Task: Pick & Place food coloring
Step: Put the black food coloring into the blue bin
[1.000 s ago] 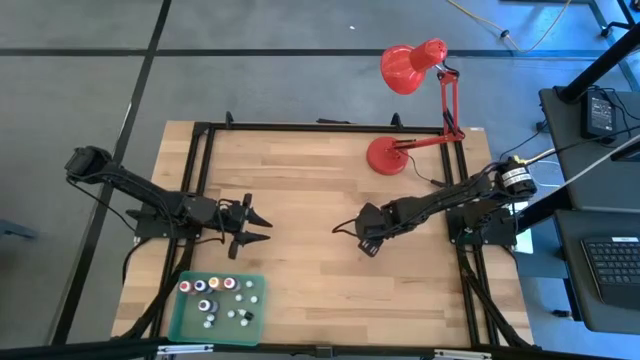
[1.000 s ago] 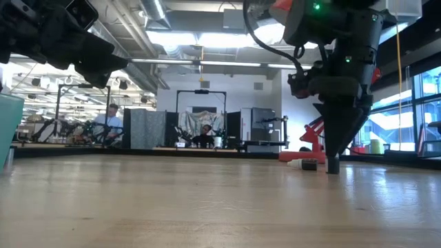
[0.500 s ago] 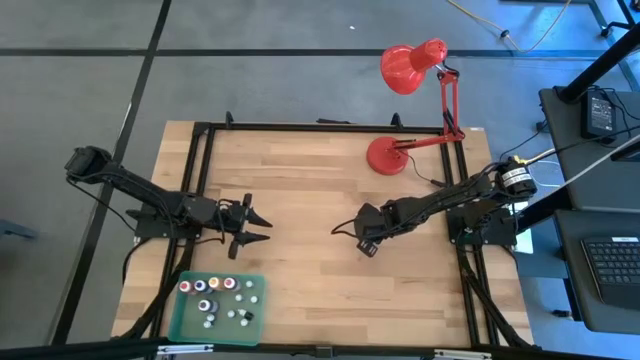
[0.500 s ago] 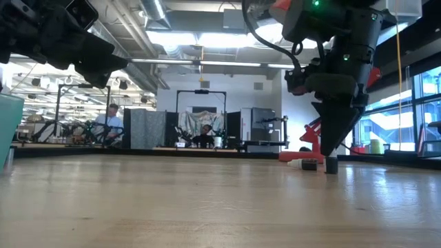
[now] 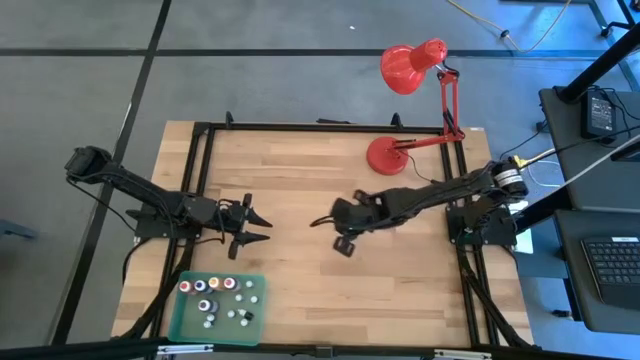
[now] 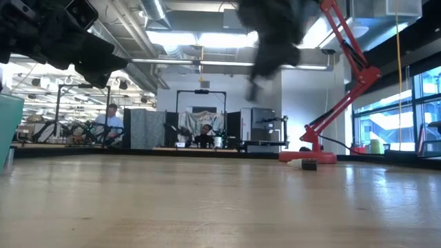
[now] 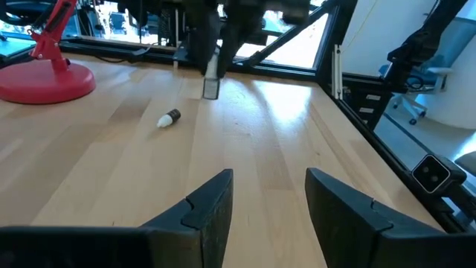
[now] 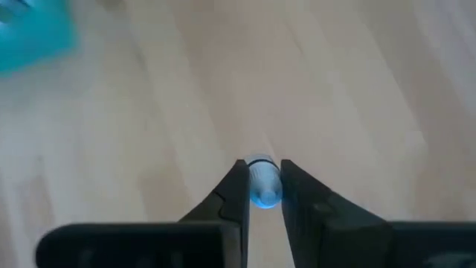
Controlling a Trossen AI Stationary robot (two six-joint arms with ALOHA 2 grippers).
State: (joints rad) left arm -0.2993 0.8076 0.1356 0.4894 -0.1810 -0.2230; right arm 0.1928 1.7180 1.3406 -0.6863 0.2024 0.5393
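My right gripper (image 5: 343, 243) hangs over the middle of the table, shut on a tiny bluish food coloring bottle (image 8: 262, 186). The left wrist view shows that bottle (image 7: 211, 86) below the fingers. Another tiny dark bottle with a white tip (image 7: 169, 117) lies on its side on the wood near the lamp's base. Several more small bottles stand in the green tray (image 5: 218, 305) at the near left. My left gripper (image 5: 262, 228) waits open, left of centre, above the tray's far side, with nothing between its fingers (image 7: 216, 201). My right gripper pinches the tiny bottle's sides (image 8: 262, 195) between its two fingertips. The fingers slant down from above, coming from the table's right. The bottle hangs upright below them (image 7: 211, 89), lifted clear of the table.
A red desk lamp stands at the far right on its round base (image 5: 385, 156), its head (image 5: 405, 66) reaching beyond the far edge. A black frame (image 5: 200, 180) runs around the table. Bare wood lies between the two grippers and the tray.
My right gripper has taken hold of the bottle that stood on the table. It has then risen with the bottle and swung toward the table's left edge, rolling at the wrist. The bottle is now lifted clear.
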